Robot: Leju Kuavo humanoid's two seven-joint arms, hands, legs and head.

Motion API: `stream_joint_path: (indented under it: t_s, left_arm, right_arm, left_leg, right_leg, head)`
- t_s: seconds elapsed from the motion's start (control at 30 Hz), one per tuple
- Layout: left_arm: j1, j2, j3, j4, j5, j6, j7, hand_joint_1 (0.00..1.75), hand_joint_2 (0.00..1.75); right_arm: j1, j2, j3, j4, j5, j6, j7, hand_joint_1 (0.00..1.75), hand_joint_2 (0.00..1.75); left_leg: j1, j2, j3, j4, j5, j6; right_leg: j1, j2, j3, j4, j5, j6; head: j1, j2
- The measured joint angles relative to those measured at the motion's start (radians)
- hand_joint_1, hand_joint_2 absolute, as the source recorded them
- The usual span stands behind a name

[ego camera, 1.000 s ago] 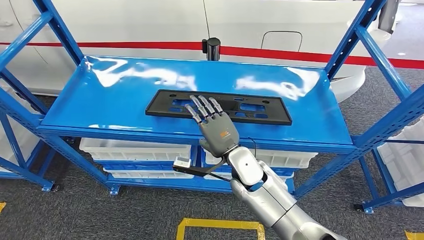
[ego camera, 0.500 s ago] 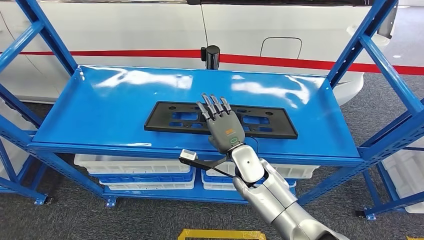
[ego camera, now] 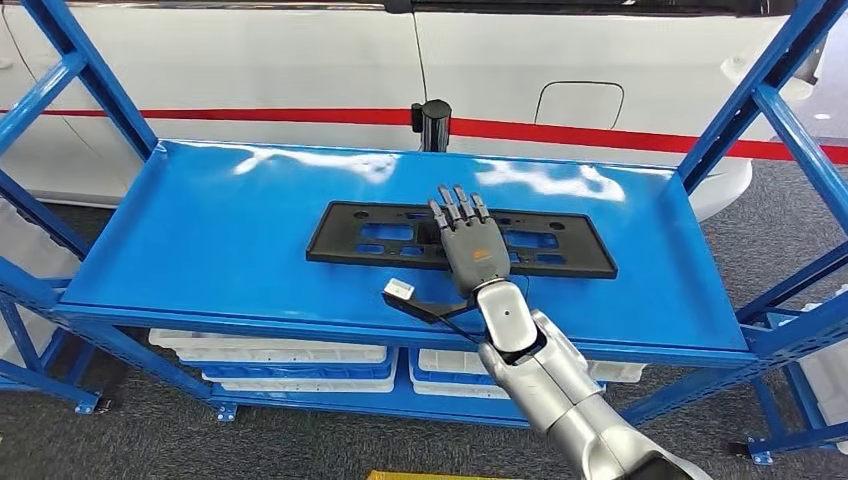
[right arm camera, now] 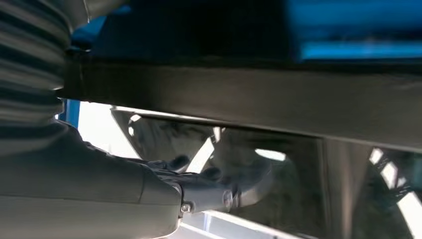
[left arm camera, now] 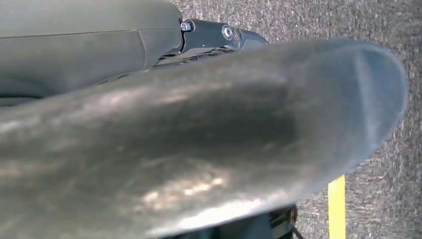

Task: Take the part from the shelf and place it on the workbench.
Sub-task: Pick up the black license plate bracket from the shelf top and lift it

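the step in hand is the reach for the part, not yet the grasp. the black flat mounting plate (ego camera: 460, 238), long and pierced with cut-outs, lies flat on the blue shelf (ego camera: 200, 250), a little toward 3 o'clock of the shelf's middle and about midway between its front lip and its back. the right hand (ego camera: 468, 240) is stretched over the plate's middle, palm down, fingers (ego camera: 455, 205) straight and slightly apart, pointing toward 12 o'clock; it grips nothing. whether the palm touches the plate i cannot tell from above. in the right wrist view the plate's dark edge (right arm camera: 249, 94) runs close across the frame, with the thumb (right arm camera: 219, 191) beside it, apparently not closed on it. the left hand (left arm camera: 199, 149) is a blur close to its own camera, over grey floor; whether its fingers are apart or together cannot be told.

next, i judge, the hand must get fingers and thumb around the plate's near edge, hard with a thin piece lying flat, then lift it level, clear of the uprights, before carrying it off to the desk.
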Motion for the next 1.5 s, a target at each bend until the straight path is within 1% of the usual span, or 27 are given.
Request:
stream_joint_path:
  t_s: [0.03, 0.07, 0.1, 0.17, 0.2, 0.23, 0.27, 0.3, 0.33, 0.37, 0.4, 0.43, 0.47, 0.57, 0.6, 0.67, 0.77, 0.8, 0.93, 0.97, 1.0, 1.03, 1.1, 1.13, 1.17, 1.27, 1.5]
  left_arm:
    - [0.0, 0.0, 0.002, 0.0, -0.003, 0.002, 0.0, 0.0, 0.0]
    - [0.0, -0.001, 0.005, 0.0, -0.005, 0.004, -0.001, 0.0, 0.0]
    - [0.0, -0.001, 0.008, 0.0, -0.008, 0.005, -0.001, 0.0, 0.0]
    - [-0.002, -0.004, 0.014, 0.0, -0.013, 0.007, -0.003, 0.0, 0.0]
    - [-0.001, -0.005, 0.016, 0.0, -0.016, 0.008, -0.003, 0.0, 0.0]
    - [-0.001, -0.005, 0.019, 0.0, -0.018, 0.01, -0.004, 0.0, 0.0]
    - [0.0, -0.006, 0.022, 0.0, -0.018, 0.011, -0.004, 0.0, 0.0]
    - [0.0, -0.006, 0.024, 0.0, -0.019, 0.013, -0.004, 0.0, 0.0]
    - [-0.001, -0.006, 0.027, 0.0, -0.021, 0.014, -0.004, 0.0, 0.0]
    - [-0.001, -0.006, 0.031, 0.0, -0.023, 0.015, -0.004, 0.0, 0.0]
    - [-0.002, -0.006, 0.035, 0.0, -0.025, 0.015, -0.004, 0.0, 0.0]
    - [-0.003, -0.007, 0.038, 0.0, -0.028, 0.016, -0.004, 0.0, 0.0]
    - [-0.002, -0.009, 0.041, 0.0, -0.03, 0.018, -0.004, 0.0, 0.0]
    - [-0.001, -0.013, 0.047, 0.0, -0.035, 0.022, -0.004, 0.0, 0.0]
    - [-0.002, -0.013, 0.049, 0.0, -0.036, 0.023, -0.005, 0.0, 0.0]
    - [-0.002, -0.014, 0.056, 0.0, -0.039, 0.026, -0.005, 0.0, 0.0]
    - [-0.003, -0.016, 0.068, 0.0, -0.046, 0.028, -0.005, 0.0, 0.0]
    - [-0.003, -0.017, 0.071, 0.0, -0.049, 0.029, -0.005, 0.0, 0.0]
    - [-0.004, -0.02, 0.083, 0.0, -0.052, 0.031, -0.005, 0.0, 0.0]
    - [-0.004, -0.02, 0.085, 0.0, -0.052, 0.031, -0.005, 0.0, 0.0]
    - [-0.004, -0.02, 0.087, 0.0, -0.052, 0.031, -0.005, 0.0, 0.0]
    - [-0.004, -0.021, 0.088, 0.0, -0.053, 0.032, -0.005, 0.0, 0.0]
    - [-0.004, -0.021, 0.092, 0.0, -0.056, 0.033, -0.005, 0.0, 0.0]
    - [-0.004, -0.021, 0.095, 0.0, -0.058, 0.034, -0.005, 0.0, 0.0]
    - [-0.004, -0.022, 0.097, 0.0, -0.059, 0.034, -0.005, 0.0, 0.0]
    - [-0.004, -0.024, 0.106, 0.0, -0.064, 0.036, -0.006, 0.0, 0.0]
    - [-0.004, -0.027, 0.122, 0.0, -0.071, 0.036, -0.008, 0.0, 0.0]
  right_arm:
    - [-0.007, 0.0, -0.005, 0.008, 0.0, 0.007, 0.003, 0.0, 1.75]
    - [-0.015, 0.001, -0.01, 0.018, 0.002, 0.016, 0.009, 0.0, 1.75]
    - [-0.022, 0.001, -0.013, 0.028, 0.005, 0.025, 0.015, 0.0, 1.75]
    - [-0.034, 0.001, -0.017, 0.051, 0.014, 0.043, 0.032, 0.0, 1.75]
    - [-0.039, 0.001, -0.018, 0.062, 0.018, 0.05, 0.039, 0.0, 1.75]
    - [-0.043, 0.001, -0.02, 0.072, 0.021, 0.056, 0.046, 0.0, 1.75]
    - [-0.049, 0.001, -0.022, 0.082, 0.023, 0.064, 0.053, 0.0, 1.75]
    - [-0.055, 0.002, -0.025, 0.092, 0.024, 0.074, 0.06, 0.0, 1.75]
    - [-0.061, 0.003, -0.028, 0.101, 0.026, 0.084, 0.067, 0.0, 1.75]
    - [-0.066, 0.003, -0.031, 0.109, 0.027, 0.094, 0.074, 0.0, 1.75]
    - [-0.071, 0.002, -0.034, 0.116, 0.027, 0.102, 0.081, 0.0, 1.75]
    - [-0.076, 0.001, -0.036, 0.122, 0.028, 0.111, 0.088, 0.0, 1.75]
    - [-0.08, -0.002, -0.038, 0.127, 0.028, 0.119, 0.096, 0.0, 1.75]
    - [-0.086, -0.012, -0.038, 0.136, 0.028, 0.14, 0.122, 0.0, 1.75]
    - [-0.087, -0.016, -0.038, 0.138, 0.028, 0.145, 0.13, 0.0, 1.75]
    - [-0.09, -0.021, -0.036, 0.14, 0.028, 0.157, 0.144, 0.0, 1.75]
    - [-0.101, -0.026, -0.025, 0.147, 0.028, 0.188, 0.161, 0.0, 1.75]
    - [-0.107, -0.028, -0.019, 0.151, 0.028, 0.199, 0.165, 0.0, 1.75]
    - [-0.122, -0.03, -0.004, 0.165, 0.028, 0.219, 0.167, 0.0, 1.75]
    - [-0.124, -0.03, -0.002, 0.167, 0.028, 0.22, 0.167, 0.03, 1.75]
    - [-0.126, -0.03, 0.001, 0.17, 0.028, 0.221, 0.167, 0.17, 1.75]
    - [-0.129, -0.029, 0.005, 0.173, 0.028, 0.226, 0.166, 0.4, 1.75]
    - [-0.136, -0.029, 0.013, 0.181, 0.028, 0.248, 0.16, 1.22, 1.75]
    - [-0.141, -0.029, 0.018, 0.187, 0.028, 0.262, 0.154, 1.51, 1.75]
    - [-0.145, -0.028, 0.023, 0.193, 0.028, 0.275, 0.148, 1.72, 1.75]
    - [-0.152, -0.024, 0.037, 0.21, 0.028, 0.297, 0.128, 1.75, 1.75]
    - [-0.154, -0.014, 0.043, 0.232, 0.028, 0.3, 0.112, 1.75, 1.75]
  left_leg:
    - [0.0, 0.002, 0.002, 0.008, -0.004, -0.005]
    - [0.001, 0.006, -0.004, 0.029, -0.016, -0.009]
    - [0.001, 0.009, -0.023, 0.07, -0.039, -0.013]
    - [0.002, 0.013, -0.091, 0.195, -0.1, -0.019]
    - [0.003, 0.013, -0.127, 0.25, -0.122, -0.021]
    - [0.003, 0.014, -0.15, 0.276, -0.125, -0.022]
    - [0.002, 0.014, -0.155, 0.264, -0.107, -0.021]
    - [0.002, 0.014, -0.141, 0.217, -0.07, -0.02]
    - [0.002, 0.015, -0.114, 0.148, -0.025, -0.017]
    - [0.001, 0.015, -0.088, 0.08, 0.007, -0.014]
    - [0.0, 0.015, -0.068, 0.033, 0.019, -0.009]
    - [-0.002, 0.015, -0.058, 0.006, 0.025, -0.003]
    - [-0.003, 0.015, -0.056, 0.0, 0.025, -0.001]
    - [-0.004, 0.016, -0.052, -0.003, 0.045, -0.001]
    - [-0.005, 0.016, -0.051, -0.003, 0.044, 0.002]
    - [-0.007, 0.016, -0.051, -0.003, 0.044, 0.006]
    - [-0.008, 0.016, -0.051, -0.002, 0.044, 0.009]
    - [-0.009, 0.016, -0.05, -0.002, 0.044, 0.01]
    - [-0.009, 0.016, -0.05, -0.002, 0.043, 0.013]
    - [-0.009, 0.016, -0.05, -0.002, 0.042, 0.013]
    - [-0.009, 0.016, -0.049, -0.002, 0.042, 0.014]
    - [-0.009, 0.016, -0.049, -0.002, 0.042, 0.014]
    - [-0.008, 0.016, -0.049, -0.002, 0.042, 0.014]
    - [-0.008, 0.016, -0.048, -0.002, 0.042, 0.014]
    - [-0.007, 0.016, -0.048, -0.002, 0.042, 0.013]
    - [-0.006, 0.016, -0.047, -0.002, 0.042, 0.013]
    - [-0.005, 0.016, -0.047, -0.002, 0.042, 0.013]
  right_leg:
    - [-0.003, 0.001, 0.009, -0.004, 0.005, -0.007]
    - [-0.006, 0.002, 0.019, -0.006, 0.005, -0.014]
    - [-0.008, 0.002, 0.027, -0.007, 0.002, -0.019]
    - [-0.006, 0.002, 0.033, -0.008, -0.004, -0.028]
    - [-0.004, 0.003, 0.035, -0.007, -0.006, -0.03]
    - [-0.003, 0.004, 0.037, -0.007, -0.008, -0.032]
    - [-0.002, 0.006, 0.04, -0.007, -0.01, -0.033]
    - [-0.001, 0.008, 0.044, -0.007, -0.011, -0.032]
    - [-0.001, 0.01, 0.049, -0.007, -0.013, -0.031]
    - [0.001, 0.011, 0.052, -0.005, -0.016, -0.028]
    - [0.004, 0.011, 0.053, -0.003, -0.018, -0.024]
    - [0.007, 0.011, 0.052, -0.002, -0.02, -0.019]
    - [0.01, 0.011, 0.048, 0.001, -0.024, -0.02]
    - [0.012, 0.011, 0.042, 0.002, -0.036, -0.035]
    - [0.011, 0.011, 0.044, 0.0, -0.036, -0.036]
    - [0.009, 0.011, 0.049, -0.004, -0.033, -0.03]
    - [0.007, 0.011, 0.057, -0.008, -0.023, -0.012]
    - [0.006, 0.011, 0.058, -0.009, -0.022, -0.01]
    - [0.006, 0.011, 0.06, -0.009, -0.023, -0.007]
    - [0.006, 0.011, 0.06, -0.01, -0.023, -0.007]
    - [0.006, 0.011, 0.06, -0.01, -0.023, -0.006]
    - [0.006, 0.011, 0.06, -0.01, -0.023, -0.006]
    - [0.007, 0.011, 0.061, -0.009, -0.023, -0.006]
    - [0.007, 0.011, 0.061, -0.009, -0.023, -0.006]
    - [0.008, 0.011, 0.061, -0.009, -0.023, -0.006]
    - [0.009, 0.011, 0.062, -0.009, -0.024, -0.006]
    - [0.01, 0.011, 0.062, -0.009, -0.023, -0.006]
  head:
    - [0.0, 0.0]
    - [-0.001, 0.0]
    - [-0.002, 0.0]
    - [-0.003, 0.0]
    - [-0.003, 0.0]
    - [-0.003, 0.0]
    - [-0.003, 0.0]
    - [-0.003, 0.0]
    - [-0.003, 0.0]
    - [-0.003, 0.0]
    - [-0.002, 0.0]
    - [-0.002, 0.0]
    - [-0.002, 0.0]
    - [-0.001, 0.0]
    - [-0.001, 0.0]
    - [-0.001, 0.0]
    - [-0.001, 0.0]
    - [-0.001, 0.0]
    - [-0.001, 0.0]
    - [-0.001, 0.0]
    - [-0.001, 0.0]
    - [-0.001, 0.0]
    - [-0.001, 0.0]
    - [-0.001, 0.0]
    - [-0.001, 0.0]
    - [-0.001, 0.0]
    - [-0.002, 0.0]
